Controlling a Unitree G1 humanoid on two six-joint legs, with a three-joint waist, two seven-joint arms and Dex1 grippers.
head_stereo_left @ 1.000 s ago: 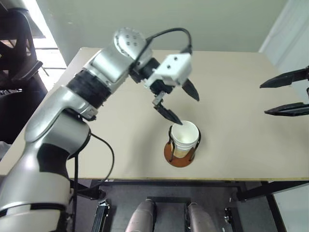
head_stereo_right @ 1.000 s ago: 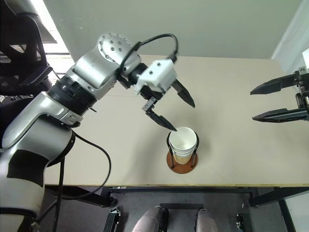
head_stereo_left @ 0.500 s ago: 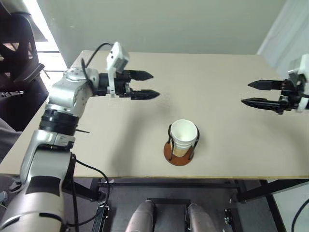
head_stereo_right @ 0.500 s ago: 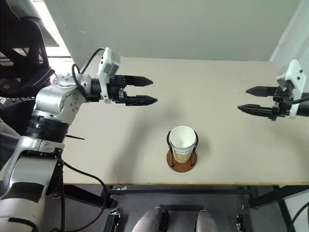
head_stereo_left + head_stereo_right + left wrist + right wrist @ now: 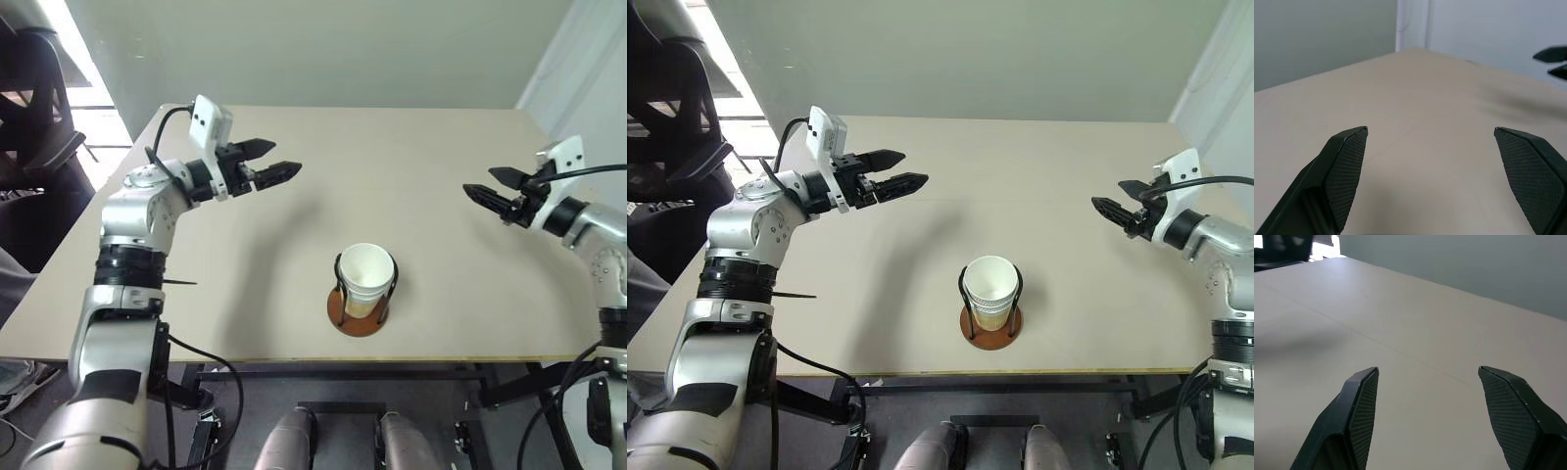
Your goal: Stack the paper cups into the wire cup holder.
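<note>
Beige table [image 5: 441, 323] w/ pale wall behind. Paper cups [image 5: 366, 278] sit nested in the wire cup holder [image 5: 357, 311] near the front edge, upright, wire loops either side. Left gripper [image 5: 282, 160] hovers over table's left part, fingers apart, empty. Right gripper [image 5: 480, 186] over right part, fingers spread too, nothing held. Both well apart from the cups.
</note>
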